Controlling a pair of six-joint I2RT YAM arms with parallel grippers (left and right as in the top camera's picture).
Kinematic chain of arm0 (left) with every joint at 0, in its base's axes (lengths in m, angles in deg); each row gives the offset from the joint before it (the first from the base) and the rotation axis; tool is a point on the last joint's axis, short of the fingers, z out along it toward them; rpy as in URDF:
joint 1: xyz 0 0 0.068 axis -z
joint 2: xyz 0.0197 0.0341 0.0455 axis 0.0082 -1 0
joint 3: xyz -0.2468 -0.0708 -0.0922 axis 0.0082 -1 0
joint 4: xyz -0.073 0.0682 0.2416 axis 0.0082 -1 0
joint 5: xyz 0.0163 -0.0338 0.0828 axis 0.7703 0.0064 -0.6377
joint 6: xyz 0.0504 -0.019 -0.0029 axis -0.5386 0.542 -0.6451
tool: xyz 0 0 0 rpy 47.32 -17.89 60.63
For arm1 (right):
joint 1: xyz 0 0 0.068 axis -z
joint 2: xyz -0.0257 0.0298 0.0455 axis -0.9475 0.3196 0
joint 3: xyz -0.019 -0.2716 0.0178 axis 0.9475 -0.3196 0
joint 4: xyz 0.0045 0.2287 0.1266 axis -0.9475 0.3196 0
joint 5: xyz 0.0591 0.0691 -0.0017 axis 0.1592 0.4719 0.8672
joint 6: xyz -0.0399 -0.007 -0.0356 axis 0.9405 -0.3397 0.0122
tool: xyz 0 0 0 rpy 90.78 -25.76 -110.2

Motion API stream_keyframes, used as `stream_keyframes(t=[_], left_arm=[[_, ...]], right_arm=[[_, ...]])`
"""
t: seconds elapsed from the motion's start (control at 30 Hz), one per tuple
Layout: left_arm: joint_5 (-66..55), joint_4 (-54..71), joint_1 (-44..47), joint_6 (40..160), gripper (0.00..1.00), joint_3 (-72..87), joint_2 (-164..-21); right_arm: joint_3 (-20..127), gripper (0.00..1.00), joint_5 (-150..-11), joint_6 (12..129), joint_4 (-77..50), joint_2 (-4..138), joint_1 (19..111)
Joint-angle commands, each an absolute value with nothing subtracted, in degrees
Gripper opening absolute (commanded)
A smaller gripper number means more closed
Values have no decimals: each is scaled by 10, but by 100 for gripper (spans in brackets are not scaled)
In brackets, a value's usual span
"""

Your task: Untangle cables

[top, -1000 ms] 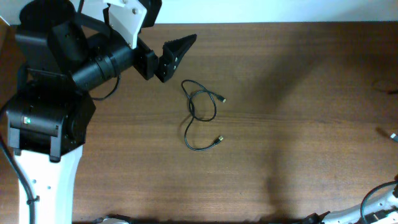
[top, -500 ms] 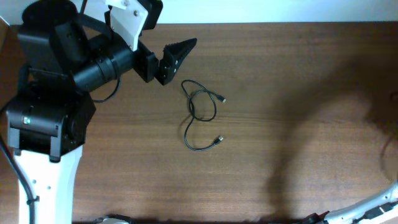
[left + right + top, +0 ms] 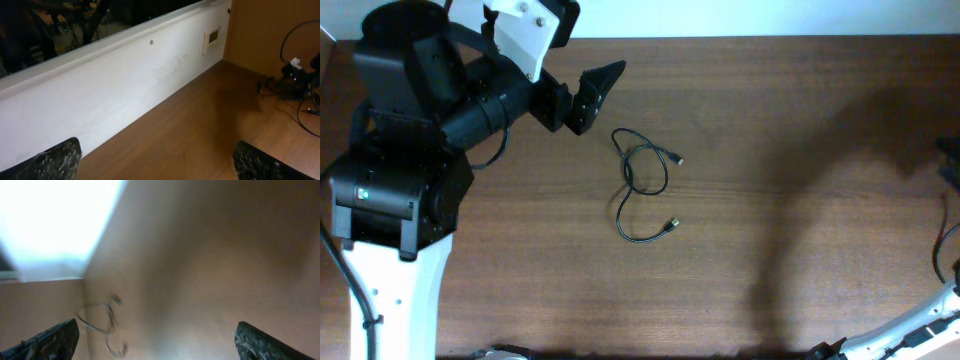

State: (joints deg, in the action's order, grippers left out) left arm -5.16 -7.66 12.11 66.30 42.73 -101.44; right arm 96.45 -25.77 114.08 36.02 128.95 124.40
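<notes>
The cables (image 3: 642, 185) are thin black cords lying in a loose loop with a trailing curve at the table's middle. Two small plug ends (image 3: 678, 160) (image 3: 671, 224) point right. My left gripper (image 3: 592, 95) hovers above the table, up and left of the loop, apart from it. In the left wrist view its fingers (image 3: 157, 162) are wide apart with only bare table between them. My right gripper (image 3: 157, 340) is open and empty. The cables show blurred at the lower left of the right wrist view (image 3: 100, 320). In the overhead view only a dark bit and a white link of the right arm (image 3: 950, 150) show.
The left arm's black and white base (image 3: 390, 200) fills the table's left side. A white board (image 3: 115, 85) runs along the back edge. Other black wires and a connector (image 3: 295, 75) lie at the far right. A white arm link (image 3: 930, 320) sits at the lower right corner.
My left gripper has shifted slightly down and to the left. The shadow on the right side has moved and a dark part of the right arm has entered at the right edge. The cables have not moved.
</notes>
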Motion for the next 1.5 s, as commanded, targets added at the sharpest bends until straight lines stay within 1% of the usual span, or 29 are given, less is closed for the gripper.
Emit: stream_keyframes(t=[0.0, 0.1, 0.13, 0.2, 0.33, 0.43, 0.5, 0.57, 0.6, 0.73, 0.77, 0.83, 0.9, 0.93, 0.97, 1.0, 1.03, 1.07, 1.1, 1.2, 1.23, 1.27, 1.37, 1.4, 1.43, 1.47], left_arm=[[-59, -79, 119, 654, 97, 439, -1007], [-53, -85, 119, 654, 98, 439, -1007], [-53, -86, 119, 654, 97, 439, -1008], [-54, -80, 119, 654, 97, 439, -1008], [-54, -74, 119, 654, 97, 439, -1008], [-56, -75, 119, 654, 97, 439, -1008], [-55, -75, 119, 654, 97, 439, -1008], [-55, -75, 119, 654, 98, 439, -1008], [-55, -75, 119, 654, 97, 439, -1008], [-56, -75, 119, 654, 98, 439, -1009], [-56, -77, 119, 654, 98, 439, -1009], [-56, -81, 119, 653, 98, 439, -1009], [-57, -87, 119, 654, 98, 439, -1009], [-60, -91, 119, 654, 98, 439, -1009], [-60, -94, 119, 654, 98, 439, -1009], [-60, -100, 119, 654, 98, 439, -1009], [-60, -101, 119, 654, 98, 439, -1009], [-60, -102, 119, 654, 98, 439, -1009], [-60, -103, 119, 654, 98, 439, -1009], [-60, -105, 119, 654, 98, 439, -1009], [-60, -107, 119, 654, 98, 439, -1009], [-60, -107, 119, 654, 98, 439, -1009], [-60, -107, 119, 654, 97, 439, -1009], [-60, -107, 119, 654, 98, 439, -1009], [-60, -108, 119, 654, 97, 439, -1009], [-60, -109, 119, 654, 97, 439, -1009]], right_arm=[[971, 99, -136, 1305, 310, 1277, 1217], [973, 99, -221, 1413, 291, 1276, 1197], [979, 99, -271, 1456, 293, 1276, 1180], [1001, 98, -334, 1502, 313, 1276, 1141], [1059, 99, -374, 1530, 354, 1276, 1048], [1077, 99, -384, 1530, 356, 1276, 975], [1077, 99, -388, 1530, 351, 1277, 906], [1077, 99, -424, 1530, 340, 1277, 804], [1077, 99, -435, 1530, 336, 1277, 773], [1077, 99, -535, 1524, 260, 1277, 627], [1077, 99, -573, 1490, 228, 1277, 592], [1077, 99, -602, 1460, 197, 1277, 544], [1076, 100, -604, 1451, 186, 1278, 516], [1074, 97, -604, 1451, 184, 1278, 511], [1073, 90, -603, 1448, 182, 1278, 507], [1073, 73, -598, 1430, 180, 1278, 503], [1073, 69, -591, 1421, 180, 1278, 501], [1071, 73, -591, 1411, 179, 1278, 500], [1070, 83, -590, 1408, 179, 1279, 499], [1068, 85, -587, 1391, 181, 1297, 493], [1068, 88, -586, 1387, 181, 1302, 491], [1068, 96, -584, 1382, 180, 1306, 489], [1068, 96, -578, 1353, 179, 1309, 480], [1068, 93, -578, 1343, 179, 1309, 477], [1068, 87, -578, 1334, 180, 1312, 473], [1068, 86, -578, 1331, 180, 1315, 473]])
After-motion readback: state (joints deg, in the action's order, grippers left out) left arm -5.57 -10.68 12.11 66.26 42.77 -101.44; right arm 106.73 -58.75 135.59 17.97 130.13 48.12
